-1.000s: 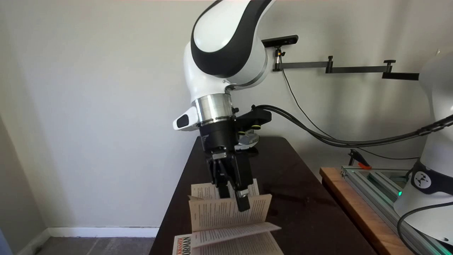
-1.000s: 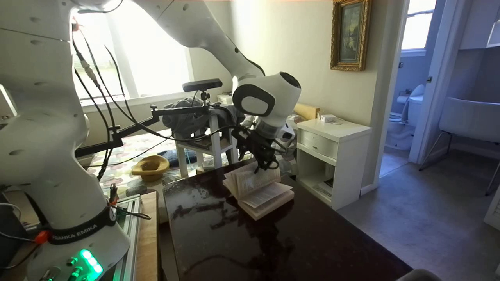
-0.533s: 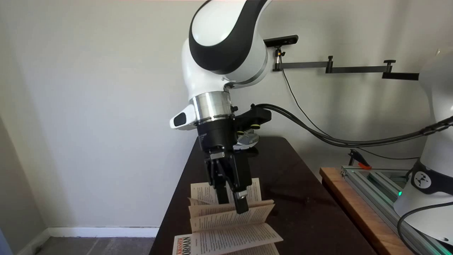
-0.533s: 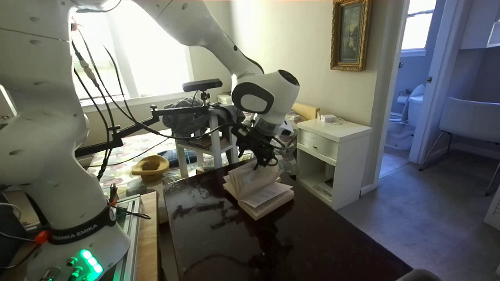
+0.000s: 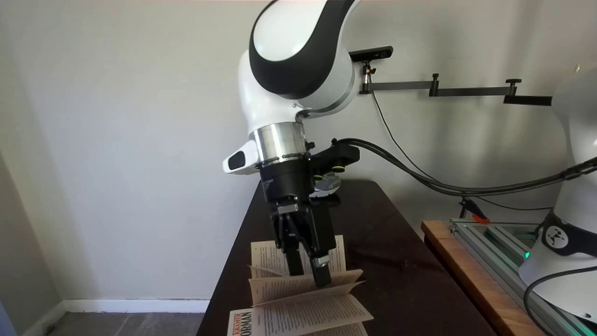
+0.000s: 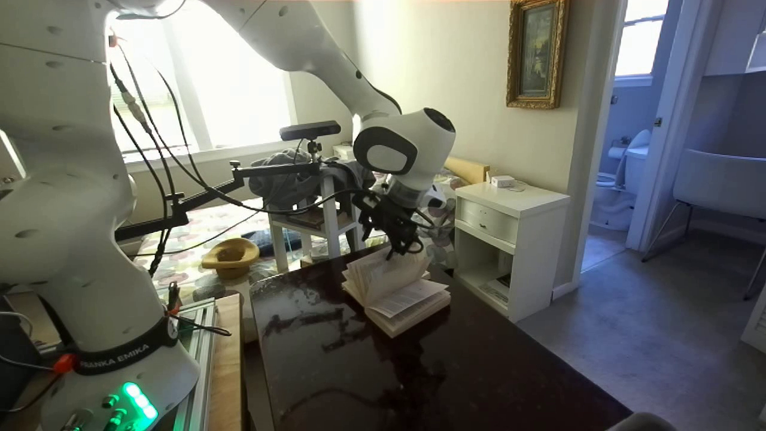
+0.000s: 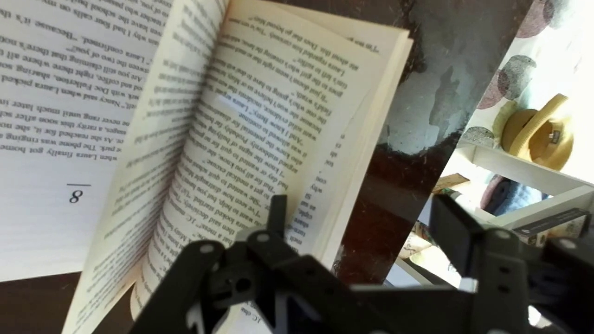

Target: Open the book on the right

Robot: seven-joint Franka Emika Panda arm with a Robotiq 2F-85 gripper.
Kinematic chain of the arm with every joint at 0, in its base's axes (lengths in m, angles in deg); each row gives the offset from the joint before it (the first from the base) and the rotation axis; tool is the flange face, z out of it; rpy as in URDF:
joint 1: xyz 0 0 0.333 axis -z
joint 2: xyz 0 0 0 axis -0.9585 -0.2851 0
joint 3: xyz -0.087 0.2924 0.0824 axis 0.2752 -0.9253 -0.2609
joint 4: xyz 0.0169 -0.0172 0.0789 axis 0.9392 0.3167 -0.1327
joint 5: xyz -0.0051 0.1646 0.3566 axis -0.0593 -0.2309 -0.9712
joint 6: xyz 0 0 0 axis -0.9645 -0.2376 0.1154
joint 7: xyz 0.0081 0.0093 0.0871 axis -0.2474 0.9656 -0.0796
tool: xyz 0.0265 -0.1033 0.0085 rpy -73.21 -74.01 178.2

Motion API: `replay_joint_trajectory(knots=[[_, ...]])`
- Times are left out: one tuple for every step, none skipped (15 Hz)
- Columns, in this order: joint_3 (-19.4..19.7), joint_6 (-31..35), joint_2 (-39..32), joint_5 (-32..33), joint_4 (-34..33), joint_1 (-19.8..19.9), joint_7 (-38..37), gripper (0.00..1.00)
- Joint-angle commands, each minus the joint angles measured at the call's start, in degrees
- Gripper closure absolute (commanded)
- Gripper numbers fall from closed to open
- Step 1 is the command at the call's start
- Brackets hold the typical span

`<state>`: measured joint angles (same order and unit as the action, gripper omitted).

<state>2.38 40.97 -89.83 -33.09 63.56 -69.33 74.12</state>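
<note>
The book lies open on the dark table, with pale beige printed pages and several leaves fanned up. It also shows in an exterior view and fills much of the wrist view. Its cover is mostly hidden. My gripper is open and points down at the raised leaves. It also shows in an exterior view. In the wrist view the gripper has one finger over the page and nothing seen between its fingers. Whether a fingertip touches a leaf I cannot tell.
A pale strip with red and black lettering shows beside the open book, partly covered. A grey object sits at the far end of the table. A camera on a mount and a white nightstand stand nearby.
The raised leaves have tipped lower, toward the camera in an exterior view, and fanned apart. My gripper has shifted a little and sits at the same height. It has stayed open.
</note>
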Motion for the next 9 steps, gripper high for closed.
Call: replay_joint_trajectory(knots=[[-0.54, 0.94, 0.75, 0.27, 1.28, -0.99, -0.90, 0.20], [-0.61, 1.12, 0.61, 0.52, 1.43, -1.24, -1.00, 0.22], [-0.67, 1.32, 0.45, 0.79, 1.58, -1.53, -1.17, 0.21], [-0.76, 1.46, 0.37, 0.94, 1.74, -1.75, -1.24, 0.21], [-0.84, 1.64, 0.29, 1.10, 1.86, -1.99, -1.32, 0.21], [-0.89, 1.72, 0.17, 1.22, 1.90, -2.22, -1.37, 0.22], [-0.93, 1.86, 0.04, 1.37, 1.98, -2.43, -1.43, 0.22], [-0.94, 2.07, -0.12, 1.66, 2.14, -2.71, -1.57, 0.22], [-0.95, 2.26, -0.23, 1.90, 2.31, -2.92, -1.65, 0.22]])
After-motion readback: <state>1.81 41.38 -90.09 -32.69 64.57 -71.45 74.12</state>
